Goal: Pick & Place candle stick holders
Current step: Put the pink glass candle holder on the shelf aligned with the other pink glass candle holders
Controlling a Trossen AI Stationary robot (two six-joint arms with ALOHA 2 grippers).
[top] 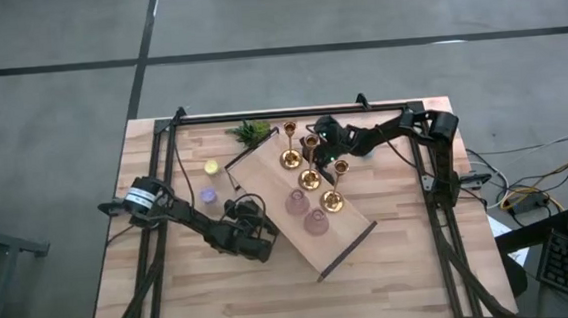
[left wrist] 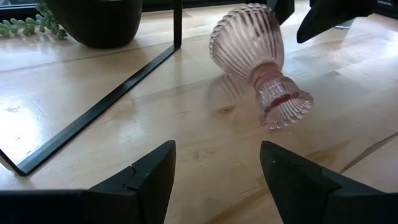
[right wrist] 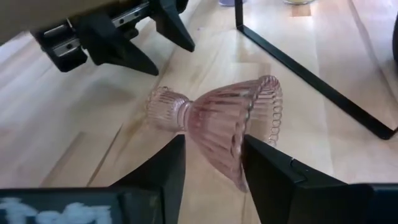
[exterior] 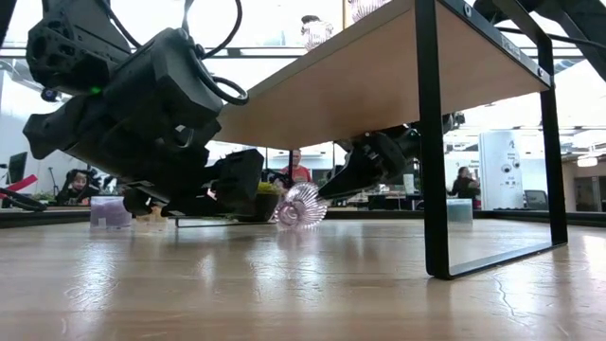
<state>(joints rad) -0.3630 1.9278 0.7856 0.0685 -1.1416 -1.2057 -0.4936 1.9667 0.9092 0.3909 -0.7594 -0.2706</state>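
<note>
Glass cup [left wrist: 249,46], pink and ribbed, lies on its side on the table [top: 403,281] beneath the raised wooden shelf [top: 265,175], its foot pointing toward the left arm and its open bowl toward the right one. It rests on the wood between the two arms.

The left gripper [left wrist: 217,149] is low at the shelf's near left side, aimed at the cup's foot. Its fingers [left wrist: 152,171] are spread wide, hold nothing, and stand a little apart from the glass.

The right gripper [right wrist: 214,143] reaches in under the shelf from the far side. Its fingers [right wrist: 267,168] are set narrow on either side of the near rim of the bowl. I cannot tell whether they press on it.

On top of the shelf stand three gold candlesticks [top: 309,177] in a loose row. Two more pink cups [top: 296,202] sit upside down just beside them, toward the shelf's near end.

Off the shelf's left end, a yellow tealight [top: 210,167] and a purple tealight [top: 207,195] lie on the table. A green sprig [top: 252,131] lies near the back rail.
</note>
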